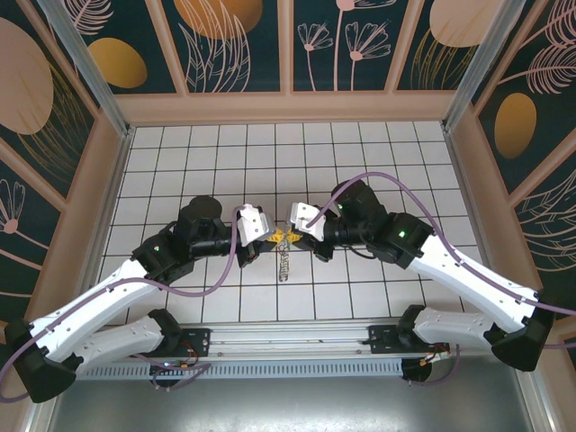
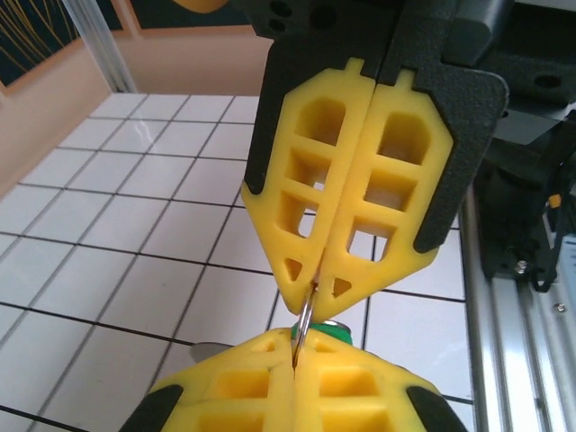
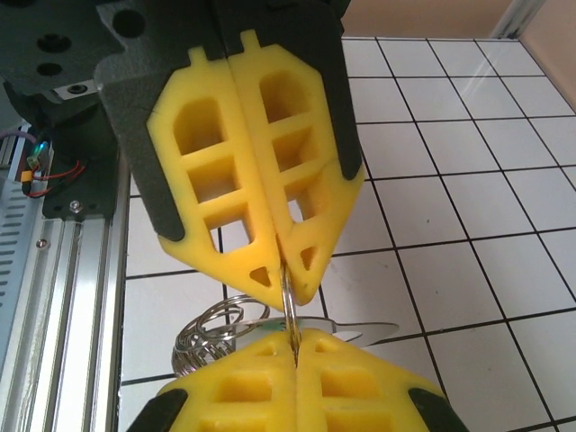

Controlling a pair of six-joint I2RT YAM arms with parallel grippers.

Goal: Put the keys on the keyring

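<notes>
My two grippers meet tip to tip over the middle of the tiled floor. A thin silvery ring of the keyring (image 1: pixel 283 238) is pinched edge-on between them. The left gripper (image 1: pixel 273 238) (image 2: pixel 297 349) is shut on one side of the ring (image 2: pixel 306 319). Facing it, the right gripper (image 1: pixel 293 237) (image 3: pixel 295 346) is shut on the other side of the ring (image 3: pixel 288 306). Behind the ring sits the key's green head (image 2: pixel 337 330), and its flat metal blade (image 3: pixel 364 331) sticks out sideways. The rest of the keyring (image 1: pixel 284 265) trails toward the near edge, with coiled silvery bits (image 3: pixel 211 328).
Wooden walls (image 1: pixel 288 106) bound the white tiled floor (image 1: pixel 360 153) at the back and sides. A metal rail (image 1: pixel 288 340) with the arm bases runs along the near edge. Purple cables (image 1: pixel 236 247) loop beside both wrists.
</notes>
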